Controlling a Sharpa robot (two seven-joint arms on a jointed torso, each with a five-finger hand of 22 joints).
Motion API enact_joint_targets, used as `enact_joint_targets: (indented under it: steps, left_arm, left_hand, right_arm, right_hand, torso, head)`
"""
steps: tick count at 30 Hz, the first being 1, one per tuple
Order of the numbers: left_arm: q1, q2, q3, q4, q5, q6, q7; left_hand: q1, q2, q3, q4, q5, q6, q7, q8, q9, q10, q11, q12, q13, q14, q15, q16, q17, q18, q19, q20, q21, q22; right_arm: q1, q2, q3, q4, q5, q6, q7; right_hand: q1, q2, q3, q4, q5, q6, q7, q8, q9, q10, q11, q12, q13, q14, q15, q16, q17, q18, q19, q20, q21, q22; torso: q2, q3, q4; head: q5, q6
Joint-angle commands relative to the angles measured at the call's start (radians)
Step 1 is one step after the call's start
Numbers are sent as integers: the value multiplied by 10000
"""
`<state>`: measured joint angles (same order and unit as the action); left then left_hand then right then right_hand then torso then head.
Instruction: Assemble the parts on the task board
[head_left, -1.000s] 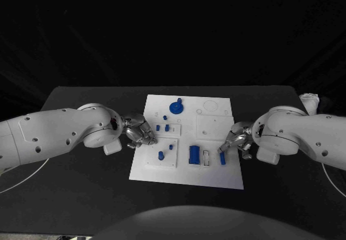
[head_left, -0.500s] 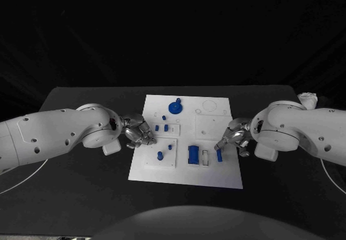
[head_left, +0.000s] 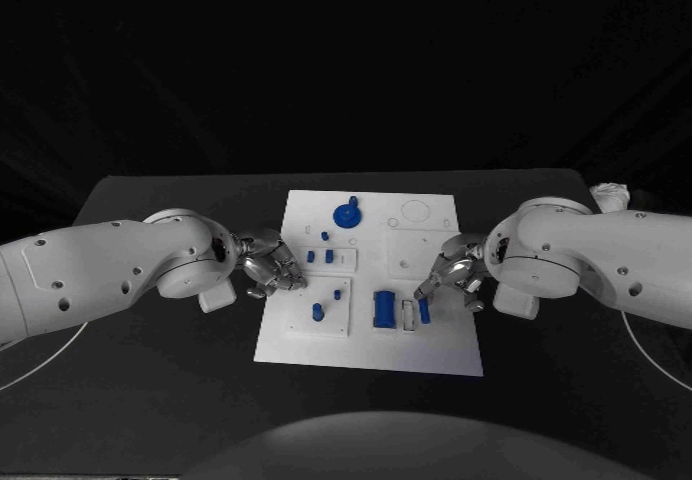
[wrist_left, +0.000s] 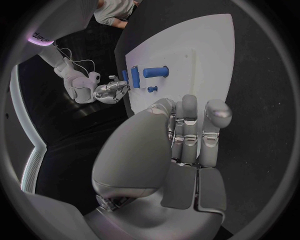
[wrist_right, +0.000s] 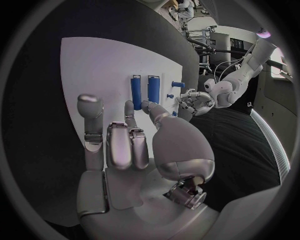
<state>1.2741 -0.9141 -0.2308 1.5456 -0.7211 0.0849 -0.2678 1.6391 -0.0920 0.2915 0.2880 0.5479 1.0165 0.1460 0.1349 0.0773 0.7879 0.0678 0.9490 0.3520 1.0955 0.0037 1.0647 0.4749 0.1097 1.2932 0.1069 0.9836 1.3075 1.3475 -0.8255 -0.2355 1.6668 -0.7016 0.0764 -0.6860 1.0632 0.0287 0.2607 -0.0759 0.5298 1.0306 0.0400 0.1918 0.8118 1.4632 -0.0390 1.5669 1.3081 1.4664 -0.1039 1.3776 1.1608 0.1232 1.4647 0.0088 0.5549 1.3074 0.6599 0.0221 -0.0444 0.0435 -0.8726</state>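
The white task board lies mid-table. On it are a round blue knob, small blue pegs, a thick blue block and a thin blue bar. My right hand reaches over the board's right side, fingers nearly closed, their tips at the thin bar's far end. The right wrist view shows its thumb tip touching that bar, beside the block. My left hand holds nothing, and its straight fingers lie at the board's left edge.
Two more blue parts stand on a small raised plate at the board's lower left. A narrow slot lies between the block and the bar. Black table surrounds the board. A white object sits at the table's far right corner.
My right hand has moved left over the board, and the thin blue bar has slid left with it toward the block. The left hand has stayed put.
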Motion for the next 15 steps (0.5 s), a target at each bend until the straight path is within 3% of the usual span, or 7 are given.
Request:
enact_joint_targets:
  steps: [1,15]
  left_arm:
    - [-2,10,1,23,-37,177,-34]
    - [-2,40,2,18,-52,218,-25]
  left_hand:
    - [-78,-34,37,2,34,18,-12,37,14,-29,11,-65,-9,-80,-7,-46,-9,91,-66,24,-42,1053]
    - [-84,-31,41,7,33,16,-8,39,14,-31,18,-70,-11,-107,0,-57,-14,89,-72,27,-43,1055]
  right_arm:
    - [-3,60,-4,-14,129,-17,-61]
    - [-229,367,-5,-194,168,-98,-112]
  right_hand:
    - [-64,52,648,-544,-49,-13,-73,68,16,1076,-48,39,2627,381,-19,-18,9,130,302,-54,72,568]
    - [-254,105,636,-379,-225,-72,-60,64,46,1076,-35,39,2627,378,-8,-22,-10,132,301,-46,35,571]
  torso:
    - [-1,-3,-9]
    - [4,3,-9]
  head:
    - [9,0]
    - [-14,0]
